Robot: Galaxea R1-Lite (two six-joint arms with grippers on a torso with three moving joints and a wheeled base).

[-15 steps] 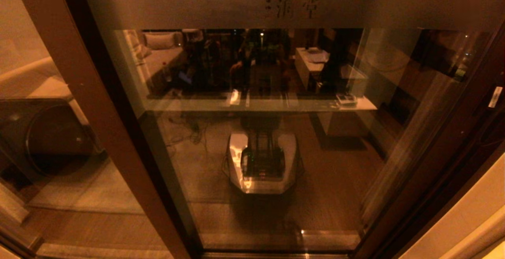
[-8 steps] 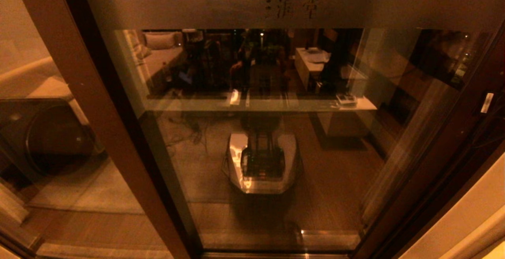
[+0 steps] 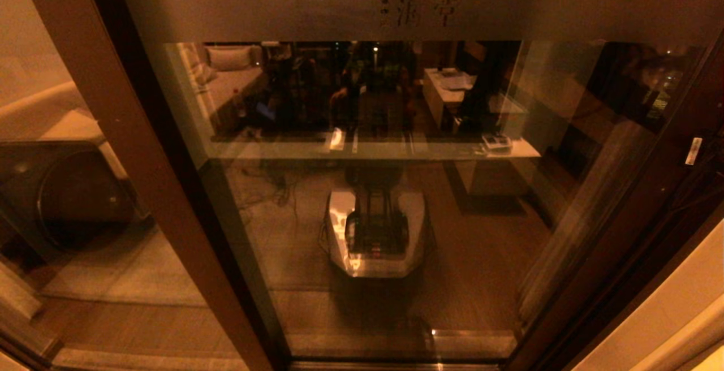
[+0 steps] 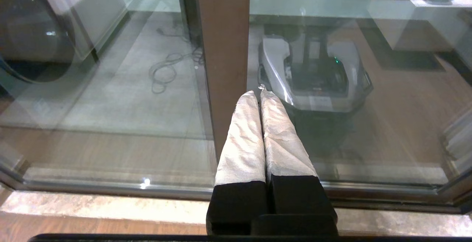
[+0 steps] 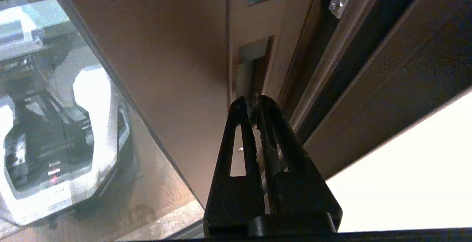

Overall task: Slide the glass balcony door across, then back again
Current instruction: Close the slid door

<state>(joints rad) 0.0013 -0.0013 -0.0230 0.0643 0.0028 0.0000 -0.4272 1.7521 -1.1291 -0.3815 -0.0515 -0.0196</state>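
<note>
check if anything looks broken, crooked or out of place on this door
Nothing stands out. The glass balcony door shows no cracks, and its dark frame looks straight. The right gripper, fingers together, points at the recessed handle on the frame. The left gripper is shut, in front of the brown frame post.

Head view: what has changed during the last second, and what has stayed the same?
The white tag at the right edge has moved left and slightly down, so the right arm is shifting. The glass balcony door and its frosted band have not moved. Nothing was taken hold of or let go.
</note>
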